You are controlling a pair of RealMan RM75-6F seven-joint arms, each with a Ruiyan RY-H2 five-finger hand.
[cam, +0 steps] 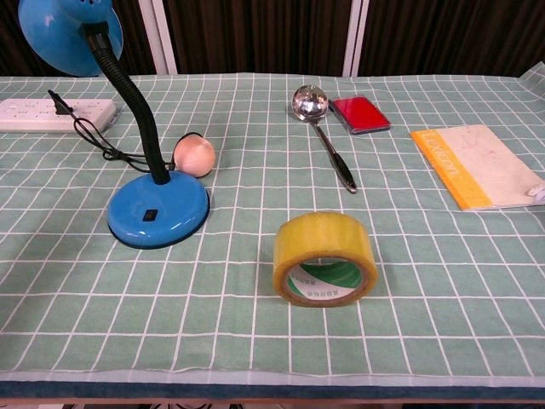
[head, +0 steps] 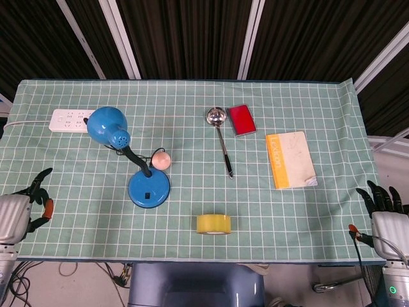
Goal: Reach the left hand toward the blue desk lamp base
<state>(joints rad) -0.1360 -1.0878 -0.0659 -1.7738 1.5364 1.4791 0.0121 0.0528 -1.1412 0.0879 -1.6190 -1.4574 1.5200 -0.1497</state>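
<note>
The blue desk lamp base (head: pixel 149 188) sits on the checked tablecloth (head: pixel 300 211) a little left of centre, its black neck bending up toward ten o'clock to the blue shade (head: pixel 107 126); a small peach-coloured ball (head: pixel 161 160) lies just beside the base at one o'clock. The left hand (head: pixel 22 209) hangs at the table's left edge, at about nine o'clock from the base and well apart from it, fingers spread and holding nothing; the right hand (head: pixel 386 217) rests off the right edge near four o'clock, fingers apart, empty. A roll of yellow tape (head: pixel 213 224) stands on its side at four o'clock from the base; a spoon (head: pixel 220 137), a red case (head: pixel 241 119) and a yellow-edged booklet (head: pixel 291 159) lie further right; a white power strip (head: pixel 68 119) lies at ten o'clock.
</note>
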